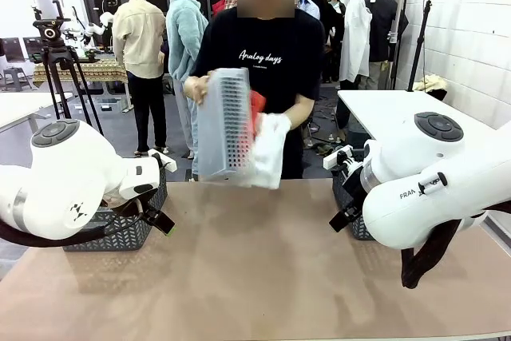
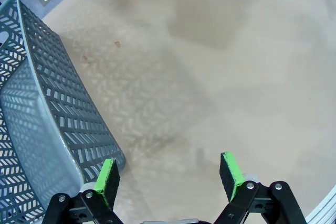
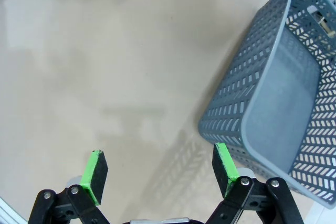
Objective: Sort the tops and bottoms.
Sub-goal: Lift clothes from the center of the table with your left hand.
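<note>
Across the table a person tips a light grey lattice basket [image 1: 223,121] over the far edge. Tops spill from its mouth: a white one [image 1: 270,149] hangs down, and an orange-red one [image 1: 256,105] shows above it. The bottoms are out of view. My left gripper [image 2: 170,174] hovers open over bare tabletop, with nothing between its green pads [image 2: 107,179]. On the other side my right gripper [image 3: 160,166] is open too, likewise over bare table and holding nothing. Both are far from the clothes.
A dark grey lattice basket [image 1: 120,233] [image 2: 47,124] stands at the table's left edge beside my left gripper. A second one [image 1: 351,213] [image 3: 278,114] stands at the right edge beside my right gripper. The brown table [image 1: 255,269] lies bare between the arms.
</note>
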Action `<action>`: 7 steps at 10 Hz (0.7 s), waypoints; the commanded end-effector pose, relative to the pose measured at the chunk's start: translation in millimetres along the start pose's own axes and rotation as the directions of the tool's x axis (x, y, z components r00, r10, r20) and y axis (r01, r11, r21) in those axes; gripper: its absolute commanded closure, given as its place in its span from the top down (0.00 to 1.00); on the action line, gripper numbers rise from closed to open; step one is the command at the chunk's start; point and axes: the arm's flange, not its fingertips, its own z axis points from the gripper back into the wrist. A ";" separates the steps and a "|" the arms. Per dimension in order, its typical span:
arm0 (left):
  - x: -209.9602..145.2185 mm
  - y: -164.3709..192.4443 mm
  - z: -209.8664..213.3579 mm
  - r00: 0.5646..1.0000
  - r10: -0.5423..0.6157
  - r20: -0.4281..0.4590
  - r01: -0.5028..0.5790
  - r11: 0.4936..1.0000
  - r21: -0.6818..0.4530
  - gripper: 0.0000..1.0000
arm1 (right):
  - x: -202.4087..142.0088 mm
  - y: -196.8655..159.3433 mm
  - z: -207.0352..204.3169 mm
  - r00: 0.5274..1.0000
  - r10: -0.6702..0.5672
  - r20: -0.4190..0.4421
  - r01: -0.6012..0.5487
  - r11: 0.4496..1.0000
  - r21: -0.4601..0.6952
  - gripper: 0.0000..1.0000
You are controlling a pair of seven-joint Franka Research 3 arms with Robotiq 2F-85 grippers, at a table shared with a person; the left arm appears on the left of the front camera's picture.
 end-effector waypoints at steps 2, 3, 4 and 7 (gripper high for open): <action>-0.5 1.7 0.0 1.000 0.004 0.000 -0.004 1.000 0.000 1.00 | 0.0 -0.1 0.0 1.000 -0.002 0.001 0.002 1.000 0.000 1.00; -0.5 1.7 0.0 1.000 0.004 0.000 -0.004 1.000 0.000 1.00 | 0.0 -0.1 0.0 1.000 -0.002 0.001 0.002 1.000 0.000 1.00; -0.5 1.7 0.0 1.000 0.004 0.000 -0.004 1.000 0.000 1.00 | 0.0 -0.1 0.0 1.000 -0.002 0.001 0.002 1.000 0.000 1.00; -0.5 1.7 0.0 1.000 0.004 0.000 -0.004 1.000 0.000 1.00 | 0.0 -0.1 0.0 1.000 -0.002 0.001 0.002 1.000 0.000 1.00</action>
